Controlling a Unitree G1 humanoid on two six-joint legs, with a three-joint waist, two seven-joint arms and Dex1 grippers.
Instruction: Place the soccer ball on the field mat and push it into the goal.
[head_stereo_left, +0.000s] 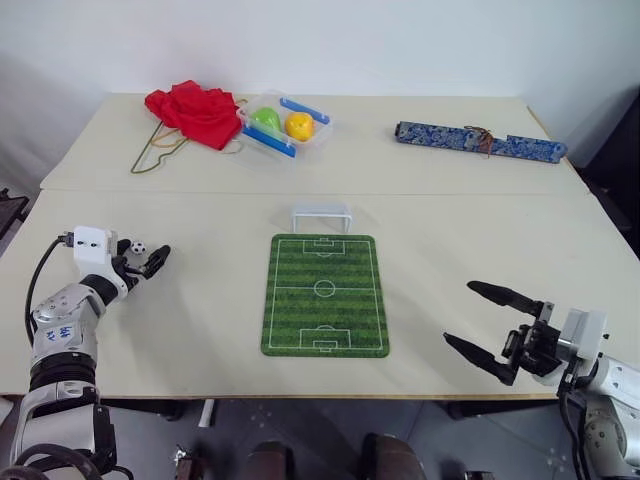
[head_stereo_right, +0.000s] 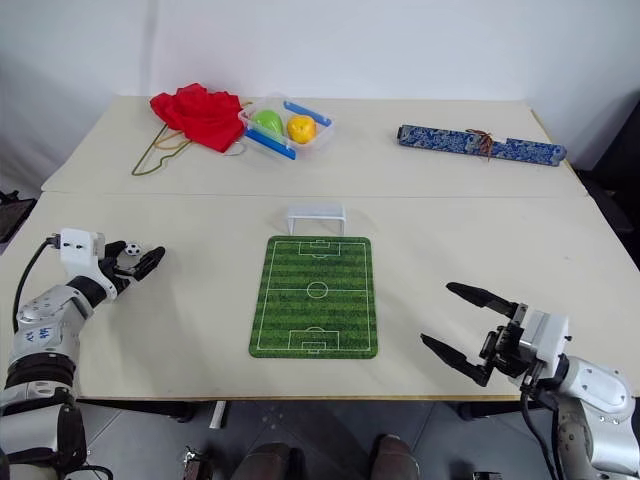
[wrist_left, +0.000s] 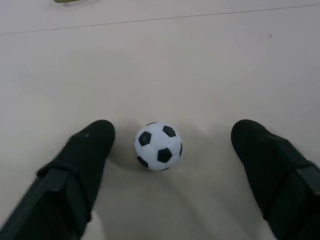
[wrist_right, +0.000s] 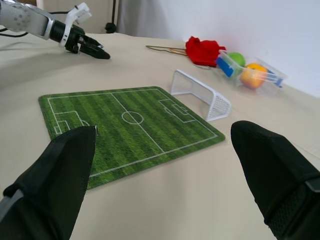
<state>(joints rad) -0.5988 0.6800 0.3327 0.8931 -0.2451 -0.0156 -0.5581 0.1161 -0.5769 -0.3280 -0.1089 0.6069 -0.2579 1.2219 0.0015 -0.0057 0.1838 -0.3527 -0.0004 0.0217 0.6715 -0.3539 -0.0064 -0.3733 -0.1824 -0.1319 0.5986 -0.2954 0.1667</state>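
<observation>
Fingers, left gripper (head_stereo_left: 143, 262): black pair stood parted around the soccer ball (wrist_left: 158, 146), one on each side with a gap showing at both; nothing was yet gripped. Ball lay on the bare worktop (head_stereo_left: 200, 330) near its left edge, well apart from the field mat (head_stereo_left: 325, 295).

Advice for the grasp, as judged: both fingers wanted closing evenly so the small round ball met them on its middle line rather than being nudged off by whichever touched first. The ball sat closer to one finger in the left wrist view, so a slight centring would have helped. A gentle squeeze seemed enough; a hard one might have squirted it out.

Field mat: green, striped, white pitch lines, flat at the worktop's centre. Goal (head_stereo_left: 321, 216): white frame just beyond the mat's far short edge, mouth facing the mat. A set-down near the centre circle would have left a straight push to it.

Far side of worktop: red cloth (head_stereo_left: 195, 112), clear box (head_stereo_left: 284, 125) with a green and a yellow ball, patterned blue case (head_stereo_left: 480, 142).

Fingers, right gripper (head_stereo_left: 490, 325): spread wide and empty, above the worktop's near right corner, well clear of the mat.
</observation>
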